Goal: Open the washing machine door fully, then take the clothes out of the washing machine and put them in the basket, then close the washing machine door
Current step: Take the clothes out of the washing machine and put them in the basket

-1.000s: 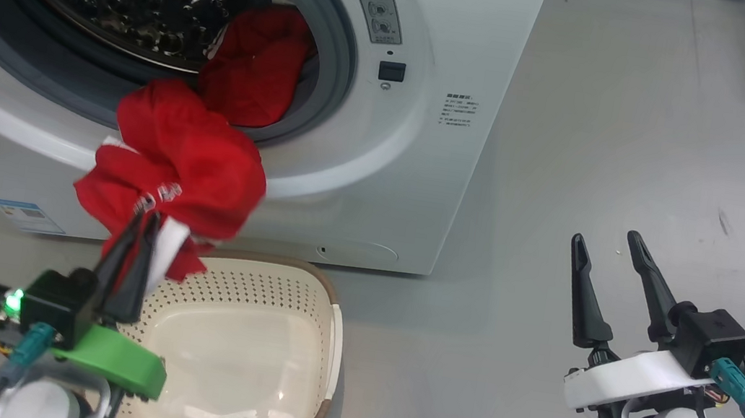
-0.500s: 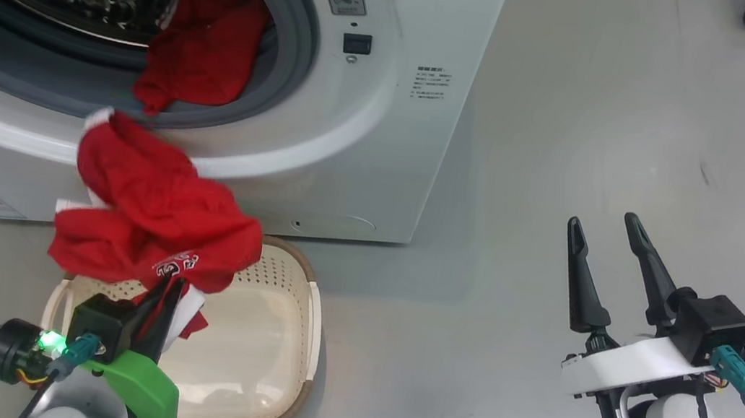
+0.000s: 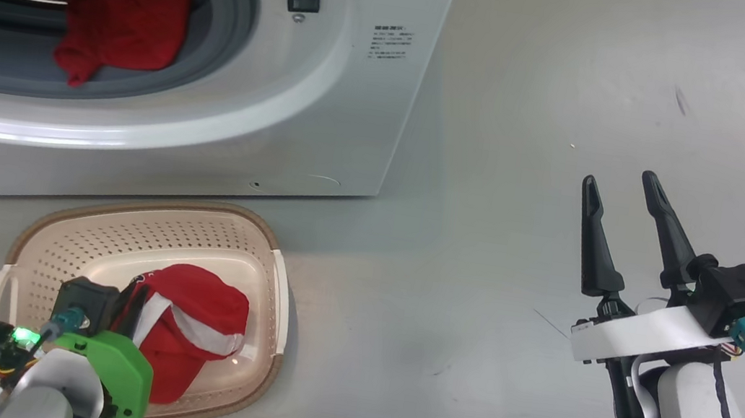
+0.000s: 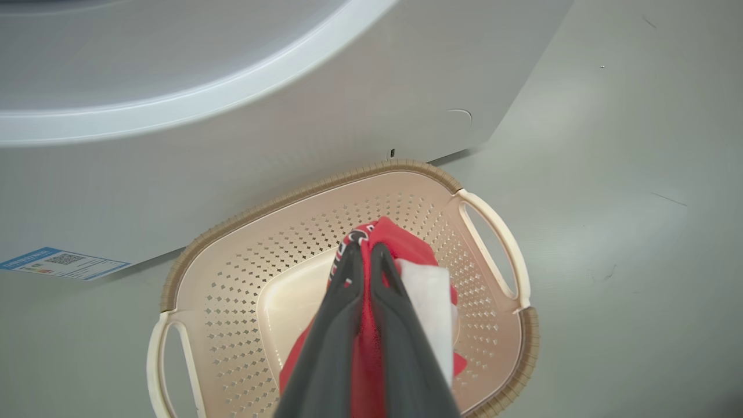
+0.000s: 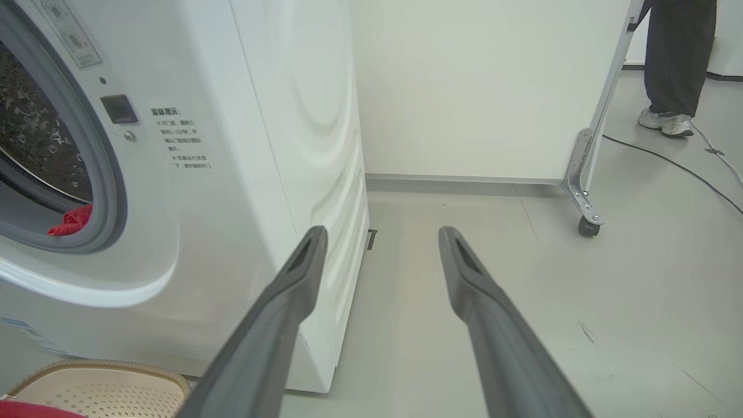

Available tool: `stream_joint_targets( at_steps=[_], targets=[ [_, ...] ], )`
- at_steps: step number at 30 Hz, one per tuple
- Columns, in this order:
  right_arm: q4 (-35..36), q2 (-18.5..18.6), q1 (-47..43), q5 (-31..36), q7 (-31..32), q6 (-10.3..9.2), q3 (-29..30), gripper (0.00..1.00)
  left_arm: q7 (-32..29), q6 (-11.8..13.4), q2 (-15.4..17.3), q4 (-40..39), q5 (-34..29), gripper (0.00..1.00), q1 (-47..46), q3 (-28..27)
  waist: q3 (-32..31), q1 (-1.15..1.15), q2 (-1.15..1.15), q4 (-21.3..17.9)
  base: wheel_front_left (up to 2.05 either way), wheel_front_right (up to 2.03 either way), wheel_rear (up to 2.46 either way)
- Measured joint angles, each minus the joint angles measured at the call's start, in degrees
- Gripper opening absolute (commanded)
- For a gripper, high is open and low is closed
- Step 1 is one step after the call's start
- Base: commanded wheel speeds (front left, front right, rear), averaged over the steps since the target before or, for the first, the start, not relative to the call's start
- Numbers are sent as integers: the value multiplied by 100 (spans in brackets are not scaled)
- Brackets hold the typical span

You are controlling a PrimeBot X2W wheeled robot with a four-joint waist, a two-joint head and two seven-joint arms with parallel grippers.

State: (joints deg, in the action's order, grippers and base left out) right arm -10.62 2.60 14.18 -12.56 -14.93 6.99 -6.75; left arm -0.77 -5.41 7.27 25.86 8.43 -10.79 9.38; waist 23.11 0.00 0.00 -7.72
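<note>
The washing machine (image 3: 331,86) stands with its grey-ringed mouth uncovered; its door is out of view. Some of the red clothes (image 3: 124,6) lie at the mouth's lower right, also seen from the right wrist (image 5: 72,220). The cream basket (image 3: 147,203) sits on the floor in front of the machine. My left gripper (image 3: 136,294) hangs low inside the basket (image 4: 290,200), shut on a red jersey with white trim (image 4: 406,249) that rests on the basket's bottom (image 3: 200,320). My right gripper (image 3: 620,182) is open with nothing between its fingers, off to the right above bare floor (image 5: 383,232).
A white partition on a metal caster foot (image 5: 586,197) stands behind the machine's right side. A person's legs (image 5: 673,58) and a floor cable (image 5: 667,162) are at the far right. Grey floor spreads to the right of the machine.
The left gripper has brought the red jersey down from in front of the mouth into the basket. The head camera has swung right and down. The right gripper stays open.
</note>
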Motion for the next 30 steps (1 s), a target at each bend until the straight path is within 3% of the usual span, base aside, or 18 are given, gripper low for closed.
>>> stream_joint_targets(
  at_steps=[16, 29, 30],
  targets=[
    [90, -2, 224, -112, -1, 0, 48, 100, 131, 41, 12, 679, 12, 0, -782, -145, 612, 0, 0, -395, 0, 0, 0],
    [109, -2, 311, -112, -1, 0, 175, 100, 209, 116, -56, 1506, 62, 0, -927, -193, 818, 0, 0, -463, 0, 0, 0],
    [109, -2, 315, -112, -1, 0, 179, 100, 227, 116, -57, 1557, 63, 17, -934, -197, 821, 0, 0, -462, 0, 0, 0]
  ],
)
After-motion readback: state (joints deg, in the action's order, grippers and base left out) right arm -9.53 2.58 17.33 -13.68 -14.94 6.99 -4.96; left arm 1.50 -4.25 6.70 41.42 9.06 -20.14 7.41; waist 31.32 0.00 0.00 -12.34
